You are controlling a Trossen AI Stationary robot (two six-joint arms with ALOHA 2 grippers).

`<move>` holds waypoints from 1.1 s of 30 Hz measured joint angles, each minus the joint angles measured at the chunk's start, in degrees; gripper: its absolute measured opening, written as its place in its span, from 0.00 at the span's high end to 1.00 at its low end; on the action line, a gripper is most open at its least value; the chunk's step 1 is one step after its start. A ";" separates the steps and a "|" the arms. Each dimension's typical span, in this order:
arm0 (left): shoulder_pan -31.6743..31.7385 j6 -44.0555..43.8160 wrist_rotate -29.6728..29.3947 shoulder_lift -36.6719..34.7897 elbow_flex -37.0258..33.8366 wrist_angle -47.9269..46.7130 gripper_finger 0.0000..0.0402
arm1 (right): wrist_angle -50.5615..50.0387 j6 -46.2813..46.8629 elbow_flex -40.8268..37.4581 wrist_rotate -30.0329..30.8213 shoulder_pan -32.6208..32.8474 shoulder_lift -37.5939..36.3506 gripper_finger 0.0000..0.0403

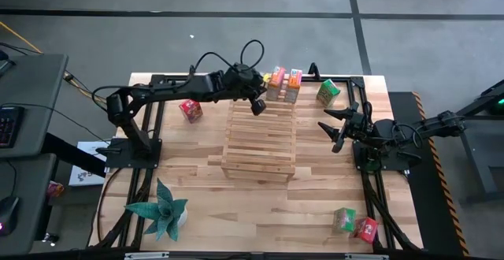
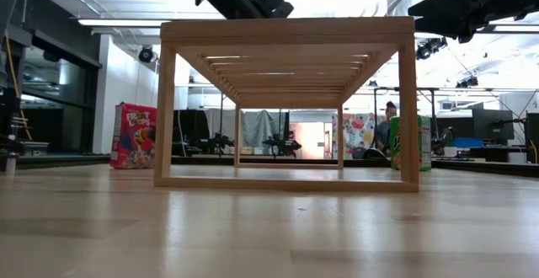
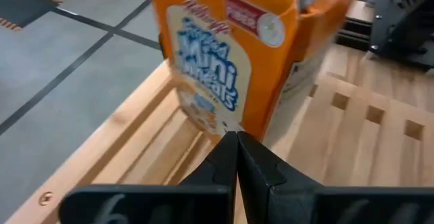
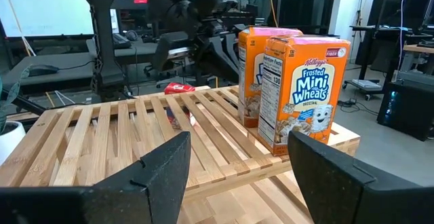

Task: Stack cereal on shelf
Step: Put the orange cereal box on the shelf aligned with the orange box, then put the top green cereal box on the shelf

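Wooden counter carries the shelf; two orange cereal boxes stand on its far end, just ahead of the left jaws, pressed together and empty. Right jaws wait beside it, spread, likely ready for another box.

Light wood tabletop carries the slatted shelf at centre. Two orange boxes stand side by side, slightly apart, on the shelf's far end. On the tabletop: red box left of shelf, green box far right, green box and red box together near right corner, teal plant near left.
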 joint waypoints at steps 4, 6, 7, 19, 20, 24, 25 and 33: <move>-1.01 -0.45 0.00 0.00 0.00 -0.01 1.00 | 0.00 0.00 0.00 0.07 -0.01 0.00 0.40; -1.22 -0.47 0.00 0.00 0.00 -0.01 1.00 | 0.00 0.00 0.00 0.25 0.00 0.00 0.40; -1.24 -0.45 0.00 0.00 0.00 -0.01 1.00 | 0.00 0.03 0.00 1.32 0.00 0.00 0.40; 0.98 7.08 -0.99 -7.58 -0.78 -3.81 1.00 | -1.05 1.49 0.00 12.99 -0.02 3.67 0.40; 1.03 7.29 -0.40 -9.36 -2.17 -2.10 1.00 | -0.76 1.48 0.00 13.22 -0.02 4.51 0.40; 1.18 8.08 3.52 -18.26 -13.60 8.43 1.00 | -0.40 1.25 0.00 21.37 0.00 7.11 0.40; 1.16 8.12 4.18 -20.68 -17.29 11.38 1.00 | -0.40 2.13 0.00 23.81 0.00 7.47 0.40; 0.66 3.22 7.54 -36.35 -41.18 34.32 1.00 | -0.96 9.11 3.53 29.63 -5.33 8.63 0.40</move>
